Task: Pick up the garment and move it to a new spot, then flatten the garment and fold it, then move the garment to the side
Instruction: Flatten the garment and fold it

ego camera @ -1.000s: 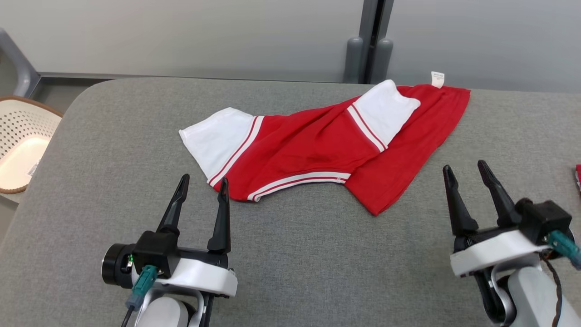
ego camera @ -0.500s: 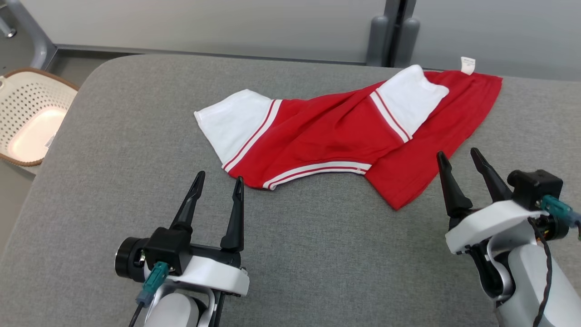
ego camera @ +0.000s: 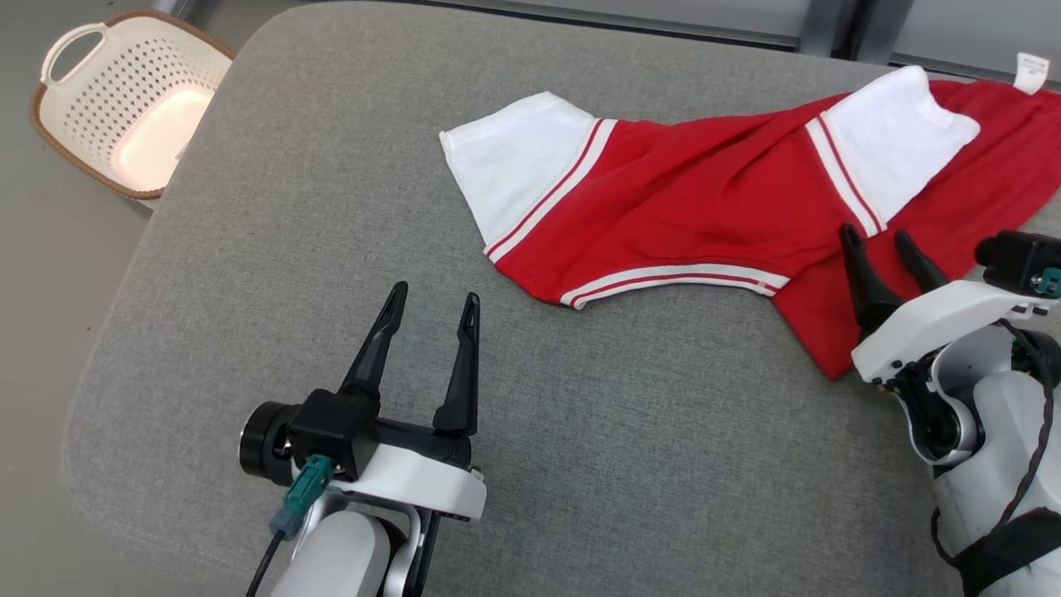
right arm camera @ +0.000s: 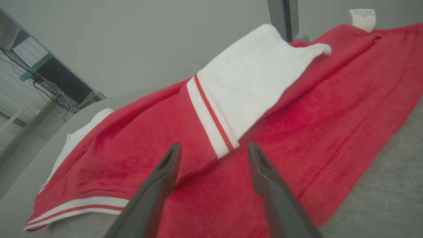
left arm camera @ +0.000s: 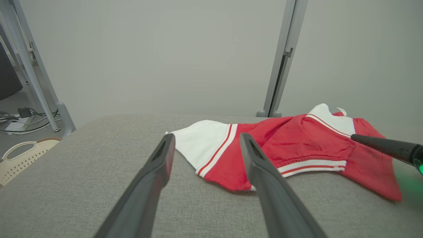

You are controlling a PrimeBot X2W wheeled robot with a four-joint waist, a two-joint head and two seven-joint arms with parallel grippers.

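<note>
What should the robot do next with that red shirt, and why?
Probably lower the right tool and close it on the shirt: it hovers open over the red cloth, while the left tool stands open over the table, short of the white sleeve.

Head view looks down; 2 wrist views skim the garment [ego camera: 704, 199].

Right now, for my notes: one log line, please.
stage: pre-grasp | garment: rumpled on table | left gripper: open, clear of garment | right gripper: open, over garment
</note>
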